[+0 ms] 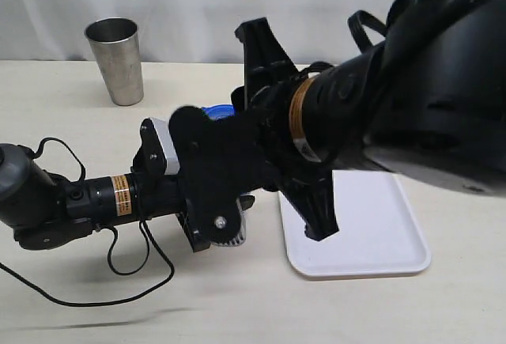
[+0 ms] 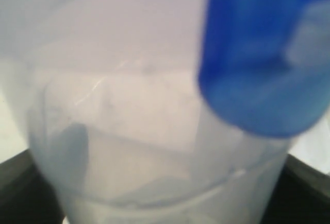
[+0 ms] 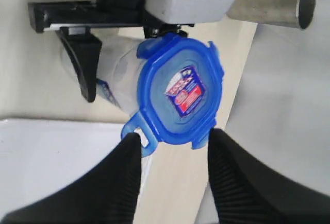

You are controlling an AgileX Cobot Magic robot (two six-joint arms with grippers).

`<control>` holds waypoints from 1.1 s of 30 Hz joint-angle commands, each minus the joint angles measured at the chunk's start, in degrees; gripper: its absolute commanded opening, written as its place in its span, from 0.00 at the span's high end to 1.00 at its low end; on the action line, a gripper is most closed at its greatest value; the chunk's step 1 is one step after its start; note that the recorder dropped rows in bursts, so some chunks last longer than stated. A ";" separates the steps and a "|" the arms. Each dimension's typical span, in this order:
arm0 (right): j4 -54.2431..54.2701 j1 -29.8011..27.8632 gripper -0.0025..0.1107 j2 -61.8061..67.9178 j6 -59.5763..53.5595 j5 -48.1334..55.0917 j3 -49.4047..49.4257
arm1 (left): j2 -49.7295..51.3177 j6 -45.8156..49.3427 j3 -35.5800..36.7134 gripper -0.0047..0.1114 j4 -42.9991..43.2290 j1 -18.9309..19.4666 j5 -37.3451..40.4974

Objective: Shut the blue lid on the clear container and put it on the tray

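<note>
The clear container [image 3: 116, 80] stands near the middle of the desk [image 1: 63, 122], just off the tray [image 1: 379, 233], which lies toward the front edge. The left claw [image 3: 118, 49] is clamped around its wall. The blue lid [image 3: 178, 92] sits on its mouth, and its four flaps seem to be splayed outward, so latching looks like the step in hand.

The right claw [image 3: 174, 140] hangs above with its fingers [image 3: 121, 177] part open, the lid beyond them and nothing gripped. To do this well, it should push each flap down against the wall and work opposite flaps in turn so the lid seats level. The left grip must hold firm so the tall canister does not tip.
</note>
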 commanded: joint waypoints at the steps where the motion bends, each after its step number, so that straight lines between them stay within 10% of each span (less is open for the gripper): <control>1: -8.42 -0.49 0.63 0.10 1.38 -0.88 2.41 | -0.20 0.32 0.35 0.96 1.54 0.03 -0.05; 33: -6.31 -7.15 0.63 8.75 1.03 -10.96 3.35 | -0.20 0.32 0.35 0.96 1.56 0.03 -0.05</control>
